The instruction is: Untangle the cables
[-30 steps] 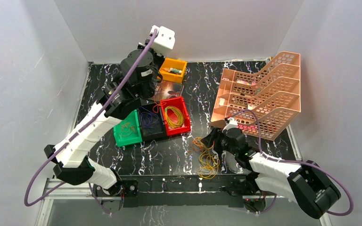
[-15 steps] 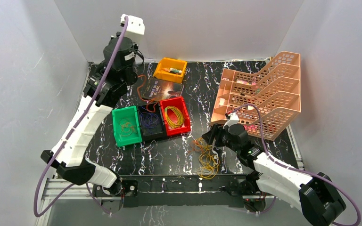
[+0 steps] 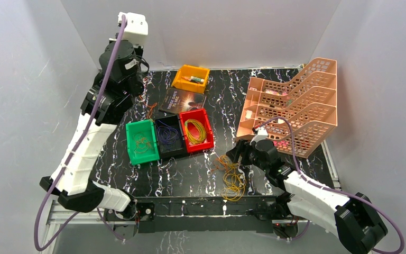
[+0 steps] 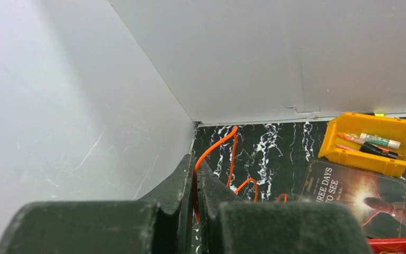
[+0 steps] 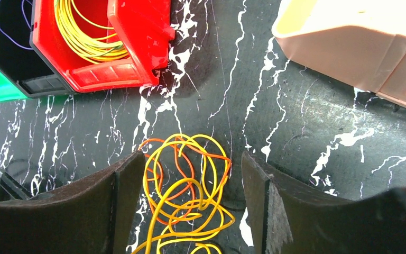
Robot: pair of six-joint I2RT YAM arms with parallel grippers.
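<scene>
Cables (image 5: 182, 182), seemingly untouched, between wide right claw (image 5: 193, 159)

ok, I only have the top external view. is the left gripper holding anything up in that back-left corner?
Observer: Yes. The left wrist view shows the left gripper shut on one orange cable, pinched between its fingers.
Operator: and the right one, is it holding the pile?
Observer: No. In the right wrist view the right gripper is open, with the yellow and orange tangle showing between its fingers and nothing held.
Operator: any blue wire in that tangle?
Observer: None visible in the right wrist view, only yellow and orange loops.
</scene>
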